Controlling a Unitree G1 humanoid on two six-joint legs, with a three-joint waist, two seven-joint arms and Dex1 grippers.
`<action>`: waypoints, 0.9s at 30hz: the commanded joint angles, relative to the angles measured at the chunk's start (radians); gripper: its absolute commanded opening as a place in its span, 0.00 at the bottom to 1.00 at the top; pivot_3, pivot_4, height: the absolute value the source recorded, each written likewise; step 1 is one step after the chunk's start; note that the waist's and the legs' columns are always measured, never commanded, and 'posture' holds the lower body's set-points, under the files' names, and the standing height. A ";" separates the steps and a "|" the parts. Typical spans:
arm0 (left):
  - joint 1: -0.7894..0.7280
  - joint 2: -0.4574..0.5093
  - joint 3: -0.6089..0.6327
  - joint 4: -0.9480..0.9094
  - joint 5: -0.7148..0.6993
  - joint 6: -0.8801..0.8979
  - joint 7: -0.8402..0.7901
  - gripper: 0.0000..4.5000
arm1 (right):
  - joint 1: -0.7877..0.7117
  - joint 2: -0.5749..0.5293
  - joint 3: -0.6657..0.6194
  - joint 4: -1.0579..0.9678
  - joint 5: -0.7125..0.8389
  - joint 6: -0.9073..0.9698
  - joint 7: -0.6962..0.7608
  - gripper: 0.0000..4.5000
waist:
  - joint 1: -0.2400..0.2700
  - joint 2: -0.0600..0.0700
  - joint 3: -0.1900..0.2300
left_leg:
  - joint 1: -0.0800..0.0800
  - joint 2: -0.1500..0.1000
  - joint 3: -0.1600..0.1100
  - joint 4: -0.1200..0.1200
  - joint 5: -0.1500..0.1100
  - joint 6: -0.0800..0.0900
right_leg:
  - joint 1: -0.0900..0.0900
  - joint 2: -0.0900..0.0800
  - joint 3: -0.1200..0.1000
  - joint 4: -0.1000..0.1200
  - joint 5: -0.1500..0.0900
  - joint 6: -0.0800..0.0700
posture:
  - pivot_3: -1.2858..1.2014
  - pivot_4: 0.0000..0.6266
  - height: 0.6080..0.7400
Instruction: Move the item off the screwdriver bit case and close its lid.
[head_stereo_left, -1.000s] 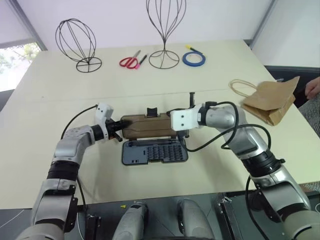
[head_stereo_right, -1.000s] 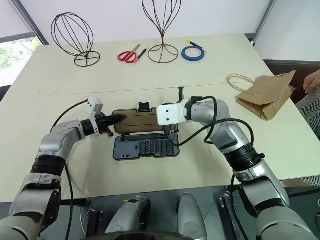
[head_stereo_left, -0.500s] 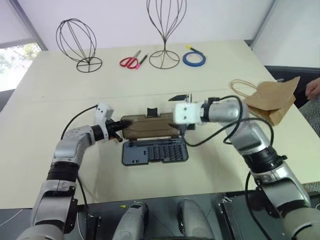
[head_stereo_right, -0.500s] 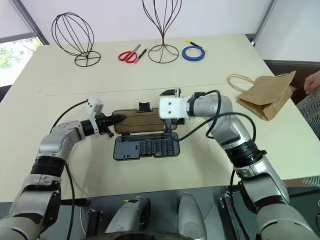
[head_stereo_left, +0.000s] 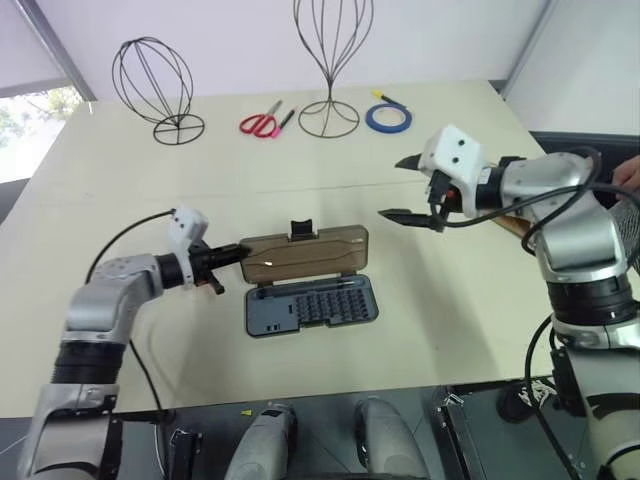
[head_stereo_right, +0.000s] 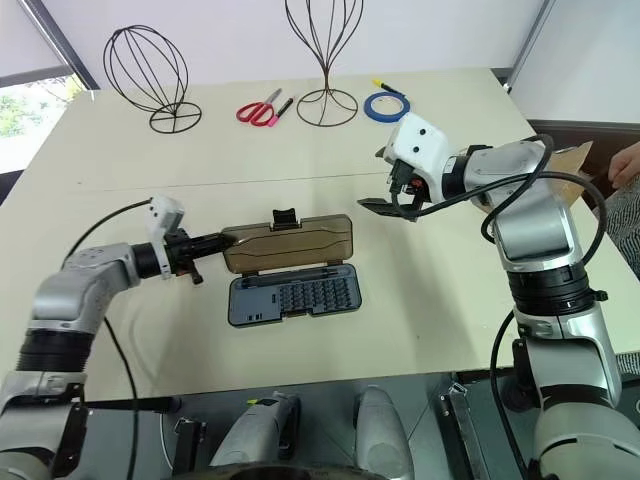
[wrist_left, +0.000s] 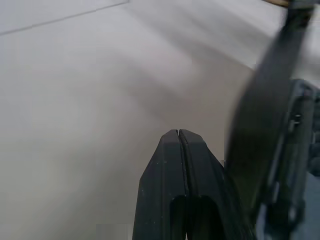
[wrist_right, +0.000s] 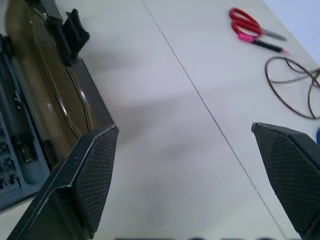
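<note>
Right gripper (head_stereo_left: 412, 187) let go of the lid (head_stereo_left: 305, 253) & swung up/right, jaws wide, well clear over open counter (head_stereo_left: 450, 300). Left gripper (head_stereo_right: 222, 240) pinched shut at the lid's left edge; lid half-raised over the screwdriver bit case (head_stereo_left: 311, 303). Paper bag (head_stereo_right: 578, 156) peeks behind right arm nr counter's far-right edge.

The left claw (wrist_left: 179, 137) rose from the lower edge of the frame with its two black fingers (wrist_left: 160, 170) pressed flat together, only a thin seam showing between them up to the tips. Just beside it, blurred, stood the dark edge of the lid (wrist_left: 265, 125), with the grey moulded rim of the screwdriver bit case (wrist_left: 295, 165) next to that. Behind them lay the pale table (wrist_left: 90, 100), crossed by a faint straight line.
</note>
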 joint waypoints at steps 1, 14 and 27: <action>0.019 0.048 0.036 -0.100 -0.064 0.062 -0.038 0.00 | -0.015 -0.008 -0.012 0.018 0.017 -0.012 -0.031 0.99 | 0.000 0.000 0.000 | 0.000 0.000 0.000 0.000 0.000 0.000 | 0.000 0.000 0.000 0.000 0.000 0.000 | 0.52 0.24 1.00; 0.075 0.097 0.049 -0.319 -0.197 0.234 -0.036 0.00 | -0.024 0.010 0.019 0.071 0.027 -0.035 -0.077 0.99 | -0.002 0.000 0.000 | 0.000 0.000 0.000 0.000 0.000 0.000 | 0.000 0.000 0.000 0.000 0.000 0.000 | 0.52 0.24 1.00; 0.320 0.225 0.129 -0.484 -0.288 0.304 -0.055 0.00 | -0.010 0.058 -0.001 -0.047 0.162 0.181 -0.091 0.99 | 0.003 0.001 0.002 | 0.000 0.001 0.001 -0.001 0.000 0.001 | 0.000 0.000 0.001 -0.001 0.000 0.000 | 0.52 0.24 1.00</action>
